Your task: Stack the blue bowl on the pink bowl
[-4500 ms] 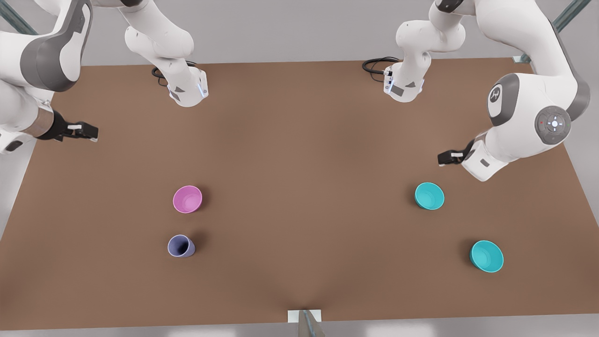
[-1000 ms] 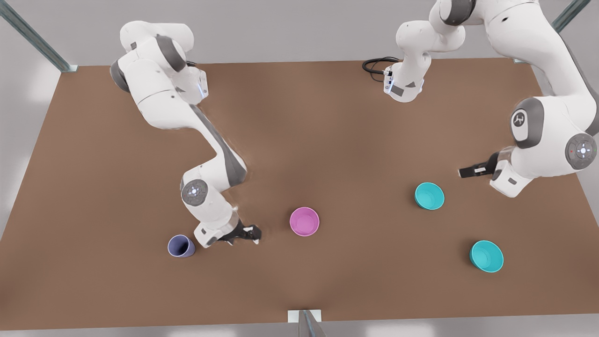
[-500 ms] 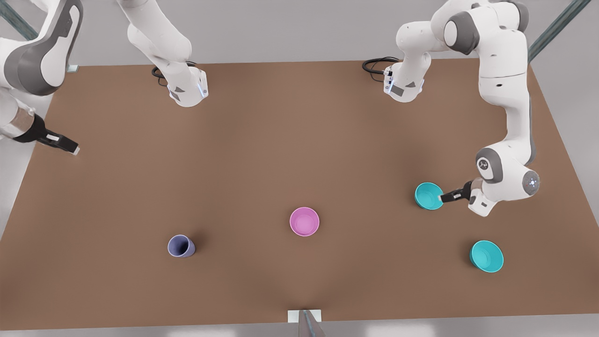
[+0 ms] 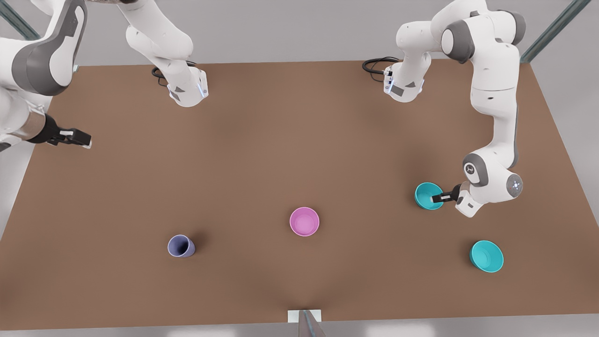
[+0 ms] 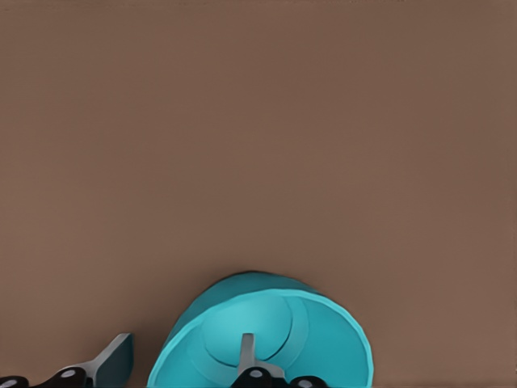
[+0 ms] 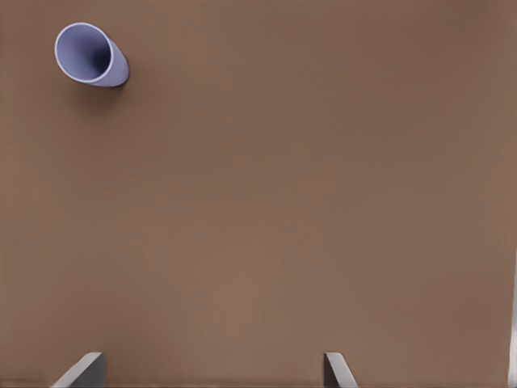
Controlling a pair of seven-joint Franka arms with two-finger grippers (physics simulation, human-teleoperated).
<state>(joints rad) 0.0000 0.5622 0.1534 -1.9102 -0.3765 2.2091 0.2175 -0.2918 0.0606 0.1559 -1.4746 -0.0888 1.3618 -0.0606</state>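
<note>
At the front view's left edge, the right gripper (image 4: 84,139) hangs above the brown table (image 4: 281,140), its fingers (image 6: 81,370) spread wide and empty, the arm waiting. A lavender-grey cup (image 4: 181,245) stands near the front edge, and the pink bowl (image 4: 304,221) sits near the table's middle. Toward the front view's right, the left gripper (image 4: 436,199) straddles the blue bowl's (image 4: 427,194) rim, one finger (image 5: 246,356) inside, the other outside and apart from the wall, not yet clamped. A second teal bowl (image 4: 486,256) rests nearer the front.
</note>
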